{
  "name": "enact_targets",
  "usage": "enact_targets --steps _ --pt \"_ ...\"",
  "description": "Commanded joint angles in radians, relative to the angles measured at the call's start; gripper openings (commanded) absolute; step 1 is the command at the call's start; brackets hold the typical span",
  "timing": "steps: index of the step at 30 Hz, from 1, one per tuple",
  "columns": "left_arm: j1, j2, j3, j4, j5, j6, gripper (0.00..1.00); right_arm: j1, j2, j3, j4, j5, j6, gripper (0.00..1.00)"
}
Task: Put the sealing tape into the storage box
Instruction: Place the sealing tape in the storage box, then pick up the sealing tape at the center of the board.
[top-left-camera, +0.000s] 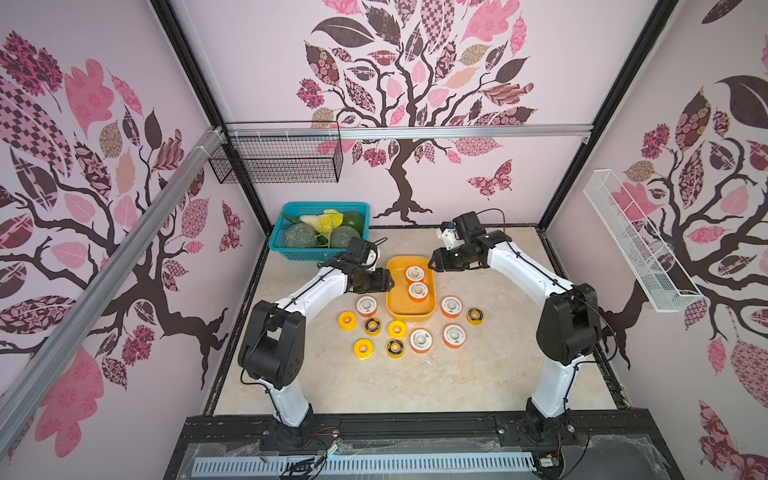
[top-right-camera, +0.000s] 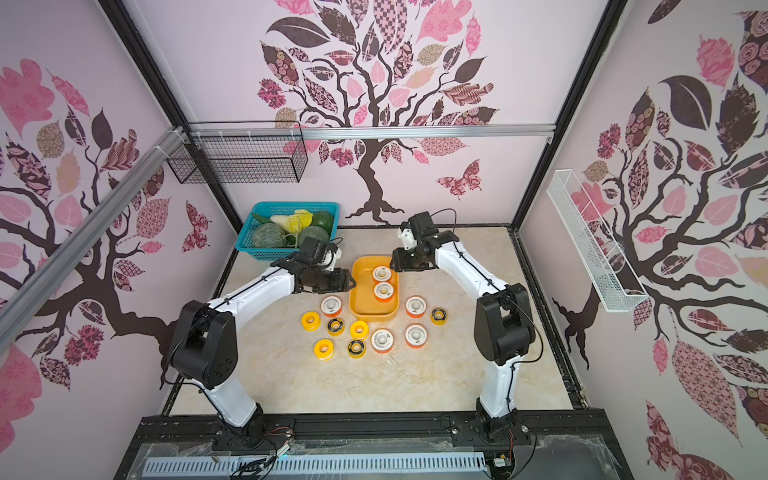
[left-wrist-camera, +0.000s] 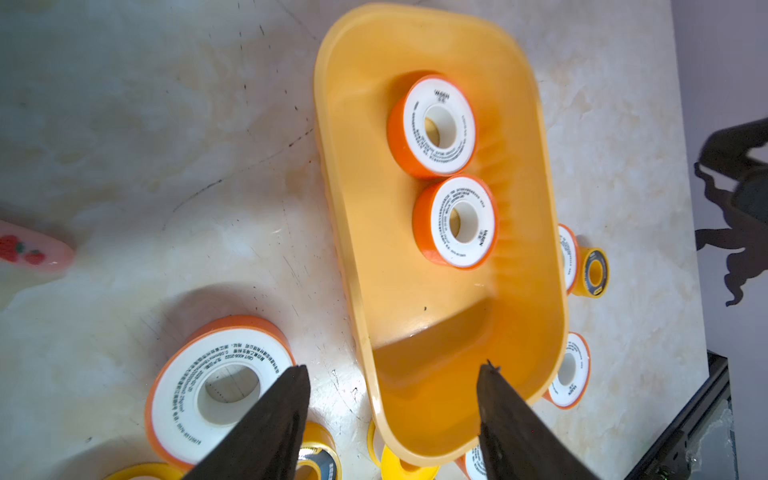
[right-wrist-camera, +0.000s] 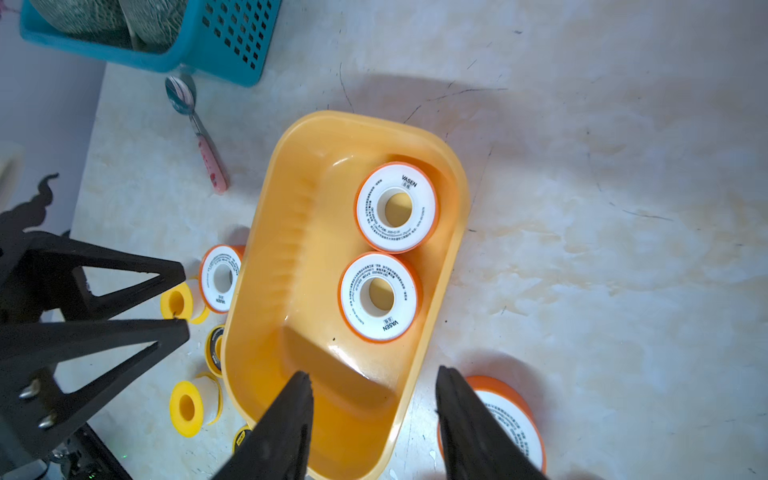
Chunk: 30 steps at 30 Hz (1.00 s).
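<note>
left gripper (left-wrist-camera: 395, 368) and right gripper (right-wrist-camera: 374, 372) hang empty, jaws apart, at the storage box (top-left-camera: 409, 311) rim. two sealing tape rolls (top-left-camera: 414, 273) lie inside it, the rest beside it. reaching down, either could clip that rim and shove the box.

Counted: 12 tape rolls, 1 storage box (top-left-camera: 409, 311), 3 baskets, 1 spoon (right-wrist-camera: 203, 143), 2 arms
Of the rolls, 6 are counted as orange-and-white rolls (top-left-camera: 367, 306), 2 of them lying in the storage box and 4 on the table (top-left-camera: 498, 365); 3 are counted as plain yellow rolls (top-left-camera: 347, 321) and 3 as black-and-yellow rolls (top-left-camera: 372, 326), all 6 on the table. Among the baskets, 1 teal plastic basket (top-left-camera: 291, 252), 1 black wire basket (top-left-camera: 278, 166) and 1 white wire basket (top-left-camera: 640, 245) are found; the vegetables in the teal one cannot be counted. 1 left arm (top-left-camera: 316, 291) and 1 right arm (top-left-camera: 519, 270) are shown
</note>
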Motion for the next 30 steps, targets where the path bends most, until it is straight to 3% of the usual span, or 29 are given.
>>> enact_targets --steps 1,13,19,23,30 --pt "0.003 -0.072 -0.009 -0.027 -0.072 0.011 0.72 -0.026 -0.056 -0.061 0.061 -0.073 0.038 0.54" --pt "0.015 -0.213 -0.159 -0.086 -0.313 -0.013 0.78 -0.131 -0.203 -0.305 0.164 -0.132 0.080 0.56" --pt "0.014 -0.160 -0.154 -0.119 -0.331 -0.006 0.79 -0.162 -0.252 -0.378 0.205 -0.147 0.096 0.57" --pt "-0.004 -0.110 -0.150 -0.120 -0.341 0.018 0.88 -0.188 -0.269 -0.405 0.219 -0.160 0.106 0.57" --pt "-0.044 0.000 -0.098 -0.132 -0.404 0.048 0.89 -0.193 -0.266 -0.422 0.230 -0.162 0.111 0.57"
